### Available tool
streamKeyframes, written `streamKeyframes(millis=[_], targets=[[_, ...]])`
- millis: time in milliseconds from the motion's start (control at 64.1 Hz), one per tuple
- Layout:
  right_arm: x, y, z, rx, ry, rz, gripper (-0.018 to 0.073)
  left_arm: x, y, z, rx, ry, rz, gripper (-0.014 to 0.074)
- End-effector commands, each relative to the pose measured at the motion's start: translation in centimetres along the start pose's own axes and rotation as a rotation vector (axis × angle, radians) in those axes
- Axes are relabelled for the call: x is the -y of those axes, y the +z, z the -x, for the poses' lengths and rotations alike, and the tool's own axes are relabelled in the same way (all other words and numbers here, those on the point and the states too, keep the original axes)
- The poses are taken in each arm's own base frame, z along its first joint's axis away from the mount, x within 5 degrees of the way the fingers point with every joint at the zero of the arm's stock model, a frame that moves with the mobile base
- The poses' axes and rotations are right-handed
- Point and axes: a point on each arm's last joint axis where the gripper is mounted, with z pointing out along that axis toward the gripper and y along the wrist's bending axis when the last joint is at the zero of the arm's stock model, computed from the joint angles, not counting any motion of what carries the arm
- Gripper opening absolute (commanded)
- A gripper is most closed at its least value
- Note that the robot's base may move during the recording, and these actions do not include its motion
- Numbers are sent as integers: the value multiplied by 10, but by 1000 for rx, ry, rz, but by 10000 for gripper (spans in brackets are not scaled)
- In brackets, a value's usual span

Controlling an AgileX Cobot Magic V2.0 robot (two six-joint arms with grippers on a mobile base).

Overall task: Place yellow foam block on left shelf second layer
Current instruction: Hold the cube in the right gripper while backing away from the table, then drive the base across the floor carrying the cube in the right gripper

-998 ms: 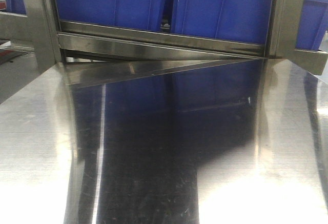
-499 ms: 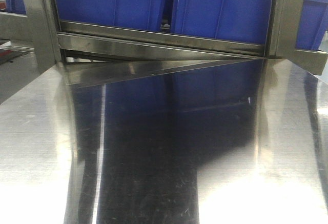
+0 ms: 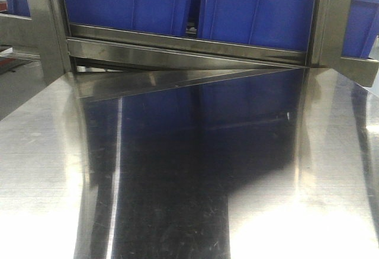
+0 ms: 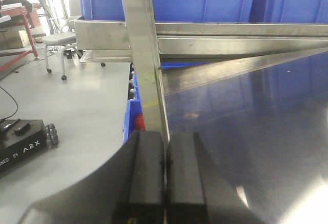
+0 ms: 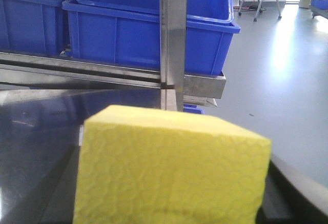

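The yellow foam block [image 5: 169, 167] fills the lower part of the right wrist view, raised above the steel tabletop [image 3: 189, 200] and apparently pinched in the right gripper [image 5: 171, 208], whose fingers are hidden behind it. I think it should be carried level past the upright post [image 5: 171, 34] and the blue bins [image 5: 143, 34], without squeezing the soft foam. The left gripper [image 4: 165, 172] is closed with nothing in it and is best kept aside.
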Motion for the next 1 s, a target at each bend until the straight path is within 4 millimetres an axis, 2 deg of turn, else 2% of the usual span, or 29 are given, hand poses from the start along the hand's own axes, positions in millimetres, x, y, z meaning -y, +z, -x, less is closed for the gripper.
streamKeyframes(millis=[0, 982], targets=[[-1, -2, 15, 103, -16, 7, 309, 2, 0, -1, 68, -6, -23, 137], [-1, -2, 15, 103, -16, 7, 309, 2, 0, -1, 68, -6, -23, 137]])
